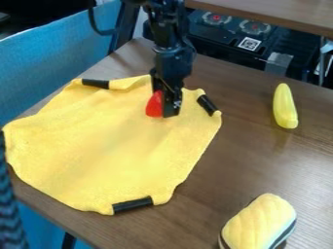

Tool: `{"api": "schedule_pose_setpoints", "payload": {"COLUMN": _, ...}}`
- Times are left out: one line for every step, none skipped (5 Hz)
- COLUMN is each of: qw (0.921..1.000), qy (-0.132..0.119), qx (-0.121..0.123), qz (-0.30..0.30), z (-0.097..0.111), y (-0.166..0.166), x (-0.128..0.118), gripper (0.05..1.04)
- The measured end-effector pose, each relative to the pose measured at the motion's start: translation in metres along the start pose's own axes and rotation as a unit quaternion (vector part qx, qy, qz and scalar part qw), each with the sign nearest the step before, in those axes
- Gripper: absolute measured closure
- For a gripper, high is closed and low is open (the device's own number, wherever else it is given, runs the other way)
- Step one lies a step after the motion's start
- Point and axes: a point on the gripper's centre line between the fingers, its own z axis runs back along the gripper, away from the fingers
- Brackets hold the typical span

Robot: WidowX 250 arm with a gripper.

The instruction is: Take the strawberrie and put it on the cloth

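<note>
the black gripper [166, 107] hangs down over the upper right part of the yellow cloth [110, 146], with the arm [170, 53] coming in from the top edge of the view. the red strawberry [154, 105] is right at the gripper's lower end, on its left side as seen here, over the cloth, and part of it is hidden by the gripper. the gripper covers the spot that matters, so i cannot tell whether the jaws are apart, together or clamped on the strawberry, nor whether the fruit touches the cloth. the cloth lies spread on the brown wooden table [214, 194], a bit rumpled near the gripper, and three black strips sit along its border: one at the upper left [96, 83], one at the right [207, 104] and one at the bottom [133, 204]. well apart from the cloth, on the right side of the table, there is a long, slim yellow toy [285, 106]. nearer the bottom right corner lies a plump, ridged yellow toy [259, 221] with a white and dark band along its side. behind the table is a dark unit [260, 44] with two round burners on top, and blue fabric [48, 63] stretches along the left.
</note>
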Motion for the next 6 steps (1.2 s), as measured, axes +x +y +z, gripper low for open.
{"api": "schedule_pose_setpoints", "payload": {"qw": 1.0000, "qy": 0.001, "qx": 0.008, "qz": 0.004, "z": -0.006, "y": 0.002, "x": 0.012, "gripper": 0.298}}
{"api": "schedule_pose_setpoints", "payload": {"qw": 0.9999, "qy": -0.005, "qx": 0.004, "qz": 0.010, "z": -0.009, "y": -0.001, "x": 0.023, "gripper": 0.254}}
{"api": "schedule_pose_setpoints", "payload": {"qw": 0.9997, "qy": -0.016, "qx": -0.010, "qz": 0.014, "z": -0.007, "y": -0.006, "x": 0.027, "gripper": 0.077}}
{"api": "schedule_pose_setpoints", "payload": {"qw": 0.9989, "qy": -0.041, "qx": -0.016, "qz": 0.019, "z": 0.020, "y": -0.007, "x": 0.025, "gripper": 0.081}}
{"api": "schedule_pose_setpoints", "payload": {"qw": 0.9965, "qy": -0.077, "qx": -0.029, "qz": 0.012, "z": 0.057, "y": -0.015, "x": 0.019, "gripper": 0.083}}
{"api": "schedule_pose_setpoints", "payload": {"qw": 0.9940, "qy": -0.101, "qx": -0.041, "qz": 0.009, "z": 0.104, "y": -0.015, "x": -0.007, "gripper": 0.083}}
